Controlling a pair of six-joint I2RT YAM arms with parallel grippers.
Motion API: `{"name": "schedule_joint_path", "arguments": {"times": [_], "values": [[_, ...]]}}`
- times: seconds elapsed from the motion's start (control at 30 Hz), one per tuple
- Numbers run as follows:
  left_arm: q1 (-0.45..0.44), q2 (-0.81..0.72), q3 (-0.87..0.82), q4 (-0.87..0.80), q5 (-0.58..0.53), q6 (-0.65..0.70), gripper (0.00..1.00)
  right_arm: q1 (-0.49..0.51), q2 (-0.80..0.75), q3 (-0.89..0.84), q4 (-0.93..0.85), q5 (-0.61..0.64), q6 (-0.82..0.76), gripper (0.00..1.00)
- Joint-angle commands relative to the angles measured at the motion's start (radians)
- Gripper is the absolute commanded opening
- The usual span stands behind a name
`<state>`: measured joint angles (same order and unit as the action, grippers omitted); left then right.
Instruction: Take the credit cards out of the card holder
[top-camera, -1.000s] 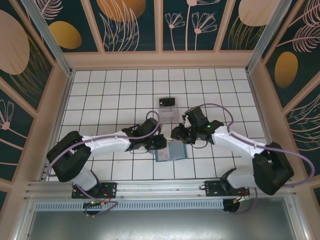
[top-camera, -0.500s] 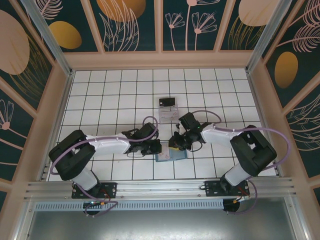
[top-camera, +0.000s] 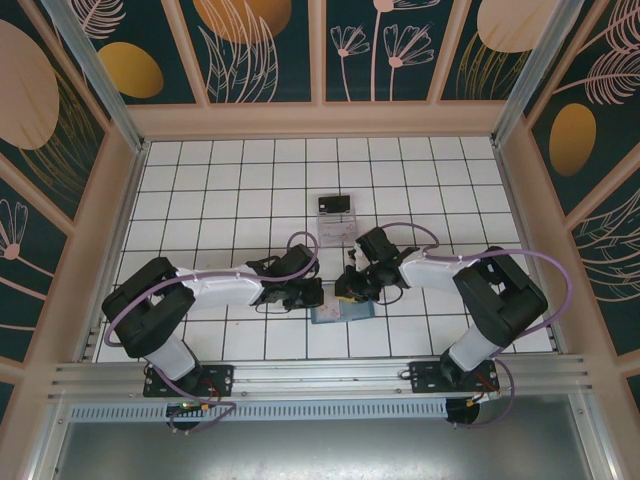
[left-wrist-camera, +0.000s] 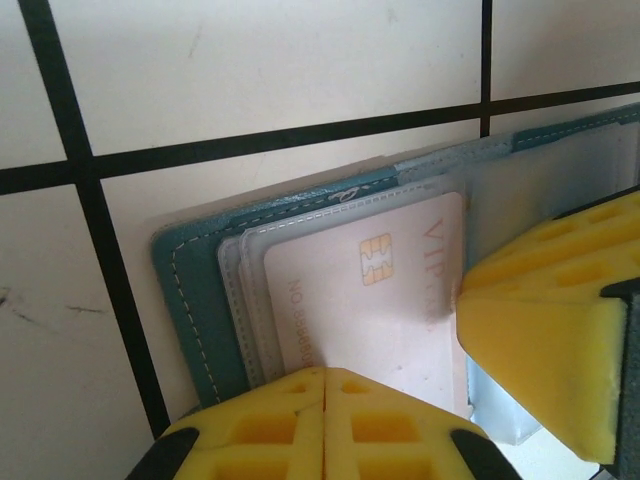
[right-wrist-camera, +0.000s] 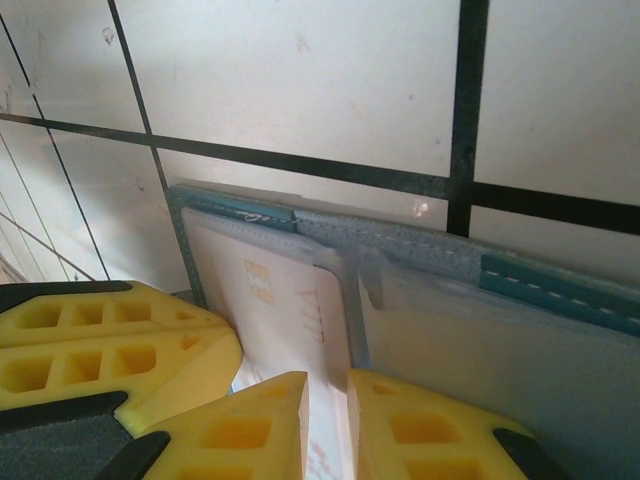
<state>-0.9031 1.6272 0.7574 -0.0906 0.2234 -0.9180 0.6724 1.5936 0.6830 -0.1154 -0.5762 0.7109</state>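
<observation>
Pale card (left-wrist-camera: 360, 300) chip, left wrist | card holder (top-camera: 340, 313) edge, top

A floor (top-camera: 200, 180) of white square tiles with black grout lines fills the middle. Three walls stand around it: the back wall (top-camera: 320, 50), the left wall (top-camera: 60, 150) and the right wall (top-camera: 585, 150). Each has pale wooden frames around dark teal panels with line-drawn flowers, leaves and orange or peach ovals. Slanted metal posts (top-camera: 100, 70) stand at the back corners. A metal rail (top-camera: 320, 375) runs along the near edge, with a grey sheet (top-camera: 320, 450) below it. The light is even. Close up, a tile (left-wrist-camera: 250, 60) shows faint scuffs.
</observation>
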Motion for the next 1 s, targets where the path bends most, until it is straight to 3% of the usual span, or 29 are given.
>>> {"name": "schedule_joint_path", "arguments": {"times": [0.0,0.4,0.97], "values": [[0.004,0.045,-0.004,-0.084,-0.039,0.022,0.09,0.012,0.021,-0.017,-0.013,0.032,-0.033,0.19],[0.005,0.044,0.003,-0.12,-0.063,0.021,0.08,0.012,-0.03,-0.04,-0.028,0.085,-0.022,0.18],[0.005,0.068,0.018,-0.114,-0.042,0.02,0.09,0.023,0.022,-0.036,0.017,0.024,-0.019,0.18]]}}
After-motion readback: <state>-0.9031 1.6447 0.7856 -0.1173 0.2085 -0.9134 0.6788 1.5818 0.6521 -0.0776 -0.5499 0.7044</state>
